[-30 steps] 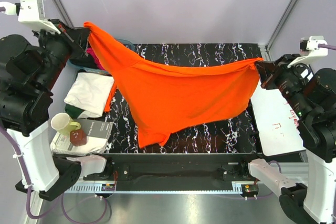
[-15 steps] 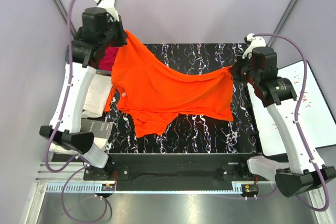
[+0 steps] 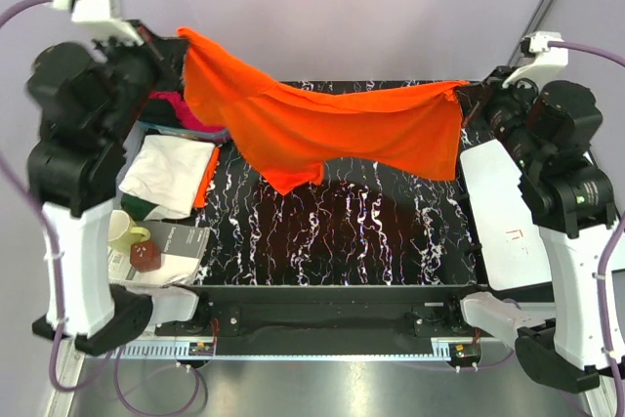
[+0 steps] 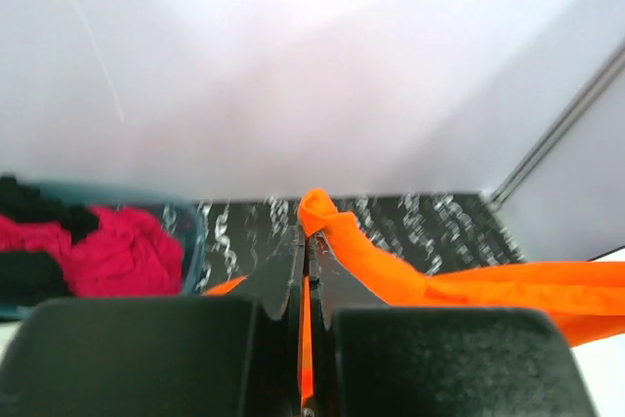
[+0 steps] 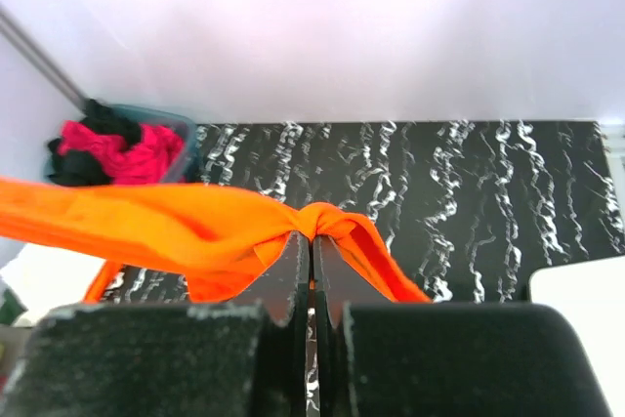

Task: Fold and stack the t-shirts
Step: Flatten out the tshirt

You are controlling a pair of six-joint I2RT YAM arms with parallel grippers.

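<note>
Wrist views: left gripper (image 4: 305, 238), right gripper (image 5: 311, 241) clamp orange t-shirt (image 3: 371, 129); board (image 3: 500, 197) writing seemingly unreadable.

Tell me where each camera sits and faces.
Top external: overhead behind the arms, looking down at the table; both show.
Left wrist: on that arm, facing the far wall; left gripper shut on the orange shirt.
Right wrist: facing the far wall across the table; right gripper clamps the shirt.
All share the shirt; both wrists see the basket.
</note>
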